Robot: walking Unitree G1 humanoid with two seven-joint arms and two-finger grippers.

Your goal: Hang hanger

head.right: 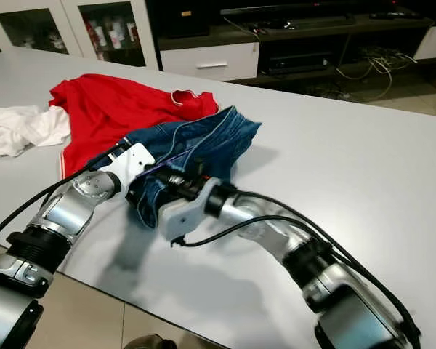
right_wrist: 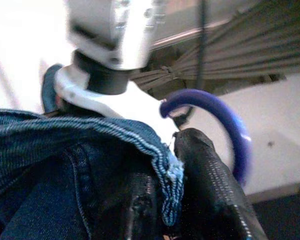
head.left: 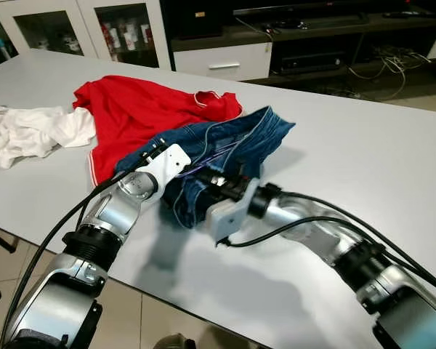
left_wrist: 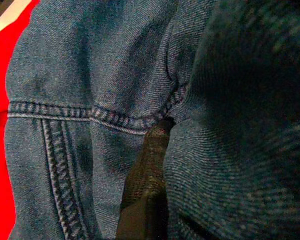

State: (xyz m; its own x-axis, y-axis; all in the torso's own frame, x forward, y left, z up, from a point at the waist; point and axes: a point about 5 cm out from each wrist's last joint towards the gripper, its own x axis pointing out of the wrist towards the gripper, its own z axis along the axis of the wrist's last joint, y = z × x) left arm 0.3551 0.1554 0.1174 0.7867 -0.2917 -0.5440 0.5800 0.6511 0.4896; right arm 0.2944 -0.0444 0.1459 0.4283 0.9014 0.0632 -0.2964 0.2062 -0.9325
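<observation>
Crumpled blue jeans (head.left: pixel 251 137) lie on the grey table (head.left: pixel 363 153), partly on top of a red shirt (head.left: pixel 138 109). A purple hanger (right_wrist: pixel 225 117) shows its hook beside my left wrist, and a thin purple stretch of it (head.left: pixel 216 156) crosses the denim. My left gripper (head.left: pixel 187 166) is pushed into a fold of the jeans (left_wrist: pixel 90 75), and the cloth covers most of it. Facing it from the right, my right gripper (head.left: pixel 219 178) is shut on the stitched hem of the jeans, which is pinched between its black fingers (right_wrist: pixel 210 185).
A white garment (head.left: pixel 29 131) lies bunched at the table's left edge. Behind the table stand a low white drawer unit (head.left: pixel 221 62) and glass-door cabinets (head.left: pixel 123 29). The near table edge runs just under my arms, with tiled floor below.
</observation>
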